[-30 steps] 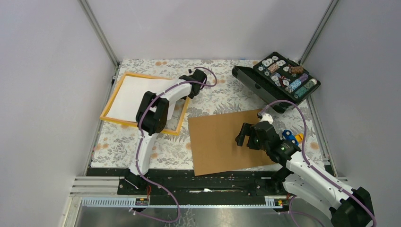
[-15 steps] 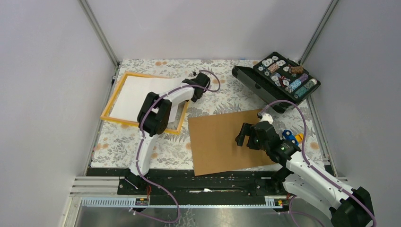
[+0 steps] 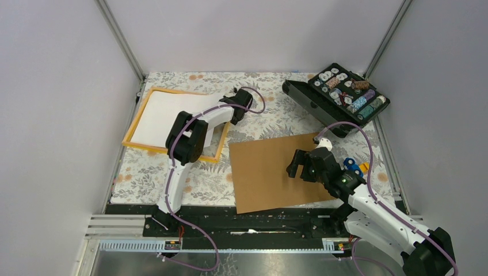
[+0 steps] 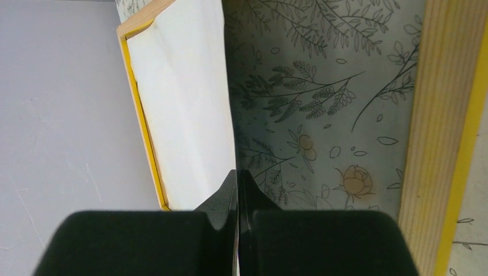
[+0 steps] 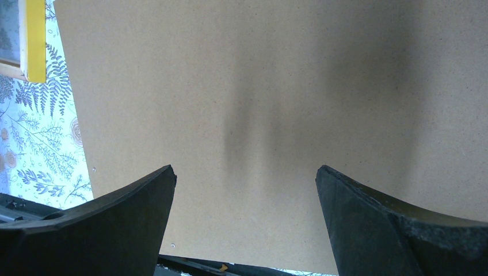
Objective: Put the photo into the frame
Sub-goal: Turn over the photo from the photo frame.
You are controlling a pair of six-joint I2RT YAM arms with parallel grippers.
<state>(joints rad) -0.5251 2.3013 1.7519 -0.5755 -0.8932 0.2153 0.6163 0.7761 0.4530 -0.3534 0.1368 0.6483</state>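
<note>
Only wrist view shows left pincer [image 4: 236, 173] closed

Left arm [image 3: 193, 127] and right arm [image 3: 377, 208]: white shells, black joints, a purple cable [image 3: 171, 181] along each; right gripper [image 5: 246, 172] matte black wedges.

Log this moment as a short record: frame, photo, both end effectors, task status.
frame: lies flat, far left, with a white sheet partly inside it
photo: the white sheet, partly in the frame; brown board right of the frame
left end effector: shut, tips at the white sheet's edge; cannot tell if it pinches the sheet
right end effector: open, over the brown board
other: black case, far right
status: photo not yet fully in frame
</note>
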